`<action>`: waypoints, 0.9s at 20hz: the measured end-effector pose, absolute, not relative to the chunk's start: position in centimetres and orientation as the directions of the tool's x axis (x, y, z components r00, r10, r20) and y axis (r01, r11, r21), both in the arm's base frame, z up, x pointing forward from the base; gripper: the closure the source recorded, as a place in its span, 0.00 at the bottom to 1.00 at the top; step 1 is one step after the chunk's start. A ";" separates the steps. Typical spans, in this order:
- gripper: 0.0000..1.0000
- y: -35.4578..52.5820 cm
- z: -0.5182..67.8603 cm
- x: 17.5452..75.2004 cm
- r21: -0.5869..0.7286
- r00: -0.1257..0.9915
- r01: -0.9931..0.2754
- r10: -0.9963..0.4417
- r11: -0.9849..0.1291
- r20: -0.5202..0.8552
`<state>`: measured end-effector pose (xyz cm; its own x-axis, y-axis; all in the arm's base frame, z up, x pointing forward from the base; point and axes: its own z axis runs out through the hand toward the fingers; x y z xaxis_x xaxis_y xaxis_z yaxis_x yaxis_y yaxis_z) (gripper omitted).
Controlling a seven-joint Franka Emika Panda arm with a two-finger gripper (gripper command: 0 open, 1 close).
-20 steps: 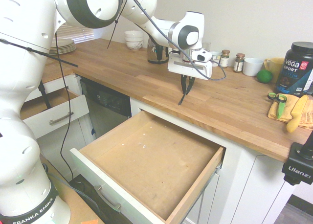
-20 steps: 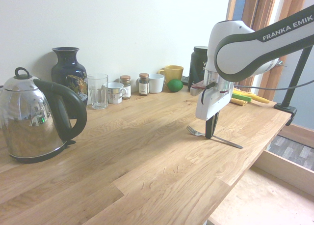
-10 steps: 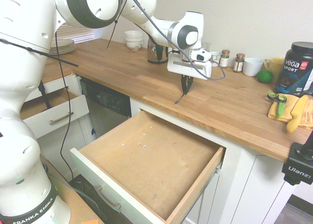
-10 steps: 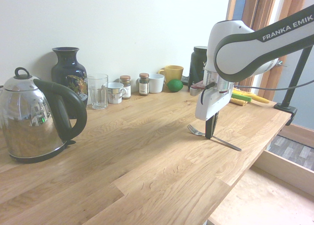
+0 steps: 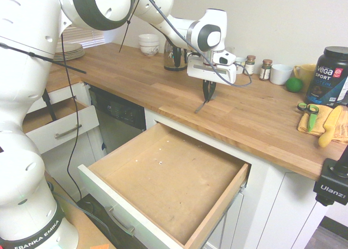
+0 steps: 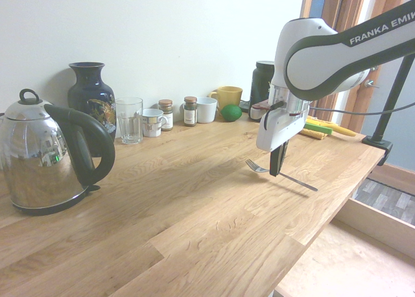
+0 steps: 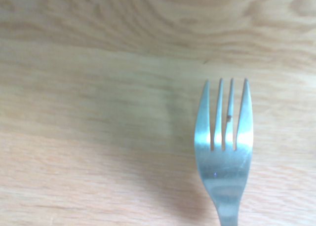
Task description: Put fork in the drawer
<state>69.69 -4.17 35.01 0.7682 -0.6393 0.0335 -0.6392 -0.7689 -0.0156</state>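
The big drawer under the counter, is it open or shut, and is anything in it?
Open and empty. The drawer is pulled far out, its bare brown bottom showing; the fork is clamped in the gripper over the counter.

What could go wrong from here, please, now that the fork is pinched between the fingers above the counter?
The fork is a thin metal piece pinched partway along its length by the gripper, with its handle slanting down; it may pivot or slip out during travel. The low handle end could also scrape the counter or catch its edge on the way to the open drawer. If it slips near that edge, it might fall outside the drawer.
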 end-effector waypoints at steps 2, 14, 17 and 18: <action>1.00 -4.2 35.7 69.7 -0.023 0.765 -0.642 -0.643 -0.766 0.041; 1.00 -2.3 40.0 65.2 -0.066 0.612 -0.786 -0.789 -0.615 0.058; 1.00 -2.3 39.0 62.6 -0.067 0.602 -0.794 -0.796 -0.605 0.053; 1.00 -2.3 38.7 61.6 -0.067 0.601 -0.795 -0.798 -0.603 0.051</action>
